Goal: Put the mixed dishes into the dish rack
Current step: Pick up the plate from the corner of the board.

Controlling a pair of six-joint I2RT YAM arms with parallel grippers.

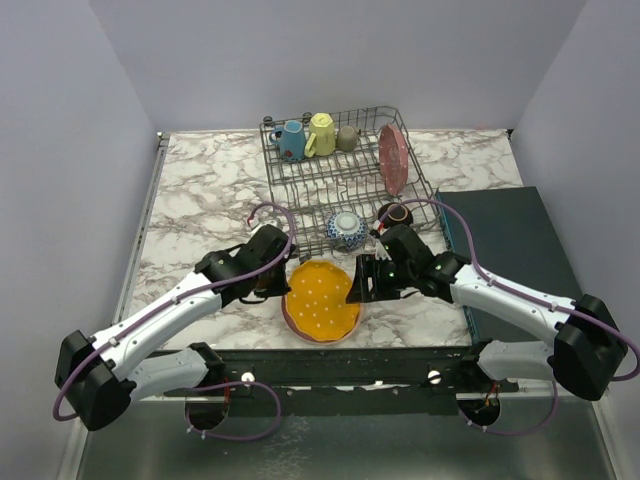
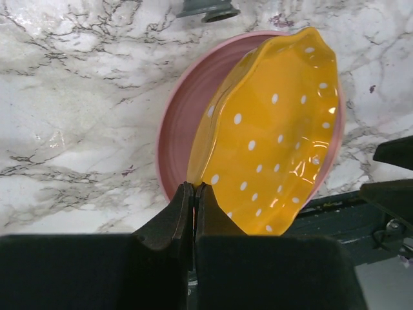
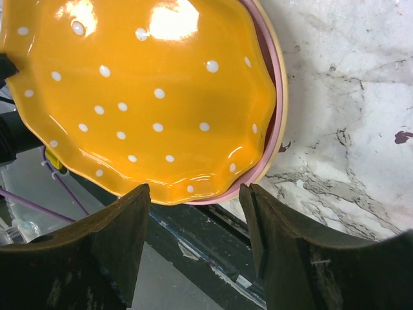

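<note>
Top external view showed the dish rack (image 1: 345,185) at the far middle of the marble table (image 1: 200,220). A blue mug (image 1: 292,140), a pale yellow mug (image 1: 321,133) and a grey-beige mug (image 1: 347,138) sat in a row along the rack's far end. A red plate (image 1: 393,158) stood on edge at the rack's right side. A blue-white patterned bowl (image 1: 347,229) and a dark brown bowl (image 1: 395,214) sat at the rack's near end, the brown one to the right.

Just in front of the rack, on the table, lay a pink plate (image 2: 184,123). The scalloped orange-yellow plate (image 1: 320,298), dotted white, sat on top of it. The left wrist view showed this plate tilted, one edge raised off the pink plate and the other edge resting in it.

The left gripper (image 2: 194,194), in front of the rack and to its left, had its jaws pinched narrow on the raised rim of the orange-yellow plate. The right gripper (image 3: 193,213) was in front of the rack's right half, at the plate's opposite edge. Its jaws were spread wide and held nothing, and the plate's rim lay just ahead of its fingers (image 3: 122,239).

A dark flat box (image 1: 510,250) lay to the right of the rack.
</note>
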